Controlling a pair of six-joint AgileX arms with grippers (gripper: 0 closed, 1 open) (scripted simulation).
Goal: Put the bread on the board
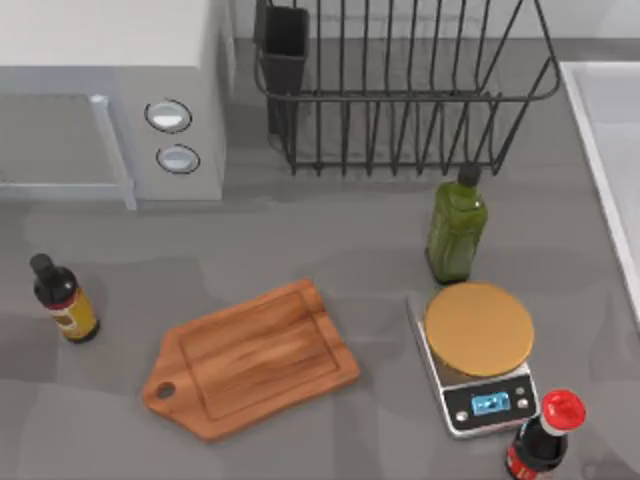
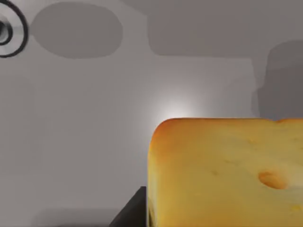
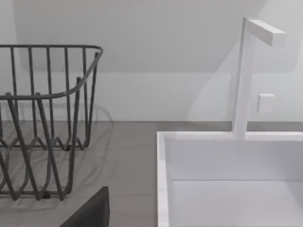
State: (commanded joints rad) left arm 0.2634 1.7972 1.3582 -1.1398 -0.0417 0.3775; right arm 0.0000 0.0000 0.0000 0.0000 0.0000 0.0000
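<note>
Filling the near right of the left wrist view, bread [image 2: 227, 175] right against the left tool, grip state cannot be told, board [image 1: 255, 357] lying bare on the grey desk [image 1: 330, 255] left of the scale [image 1: 478, 352], open room all round it.

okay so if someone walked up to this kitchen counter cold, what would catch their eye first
Probably the brown wooden board, lying bare and slanted at the counter's middle, handle toward the left. To its right sits a digital scale with a round tan plate, a green bottle behind it and a red-capped bottle in front. In the left wrist view, the yellow-orange bread looms very close to the camera.
</note>
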